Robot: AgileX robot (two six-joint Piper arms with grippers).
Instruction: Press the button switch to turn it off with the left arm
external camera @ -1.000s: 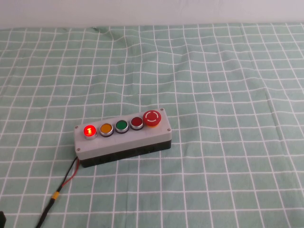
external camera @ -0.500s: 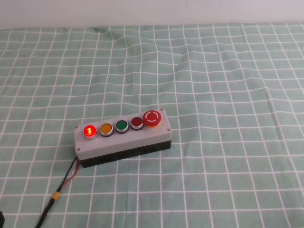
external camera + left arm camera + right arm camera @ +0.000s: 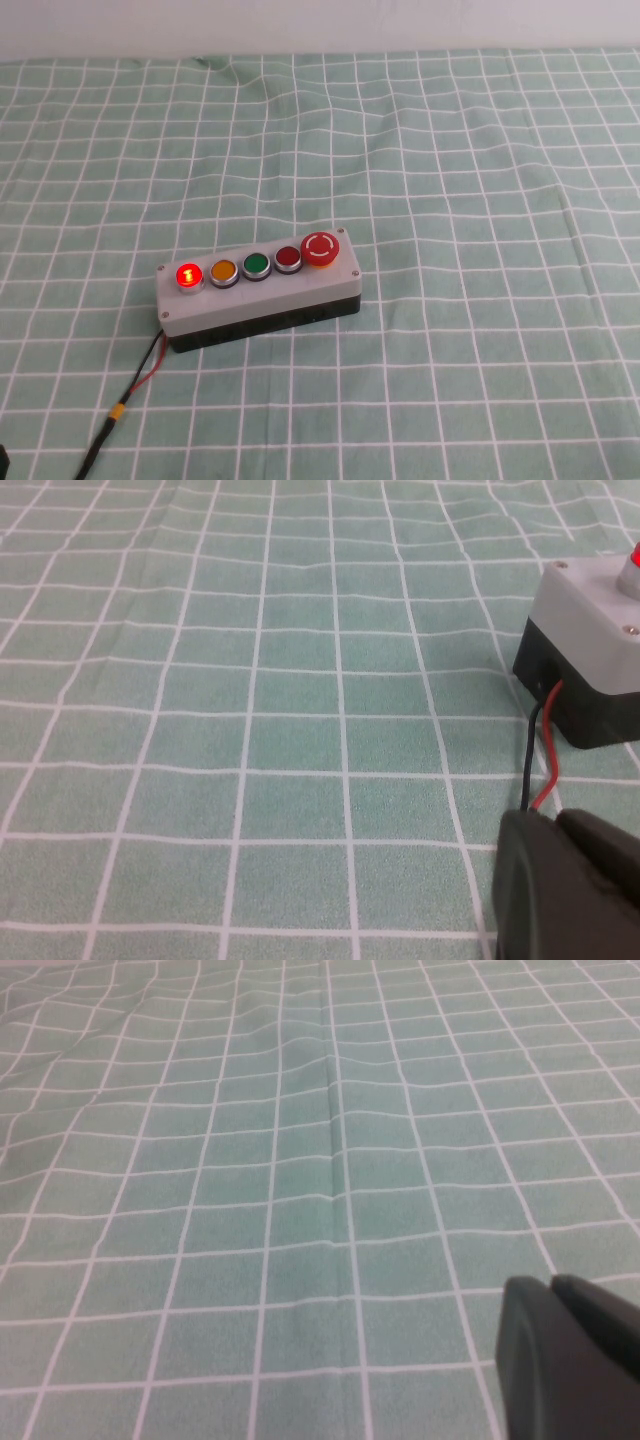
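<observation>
**So, the button switch is lit and I'm nowhere near it**

The button switch [image 3: 188,275] glows red at the left end of the grey button box [image 3: 258,289], beside the orange button [image 3: 222,271]. The box sits on green checked cloth [image 3: 450,180], its wires [image 3: 140,378] trailing toward me. My left gripper [image 3: 565,885] hangs well short of the box's wire end, fingers shut together. My right gripper [image 3: 570,1355] hovers over bare cloth, shut too.
</observation>
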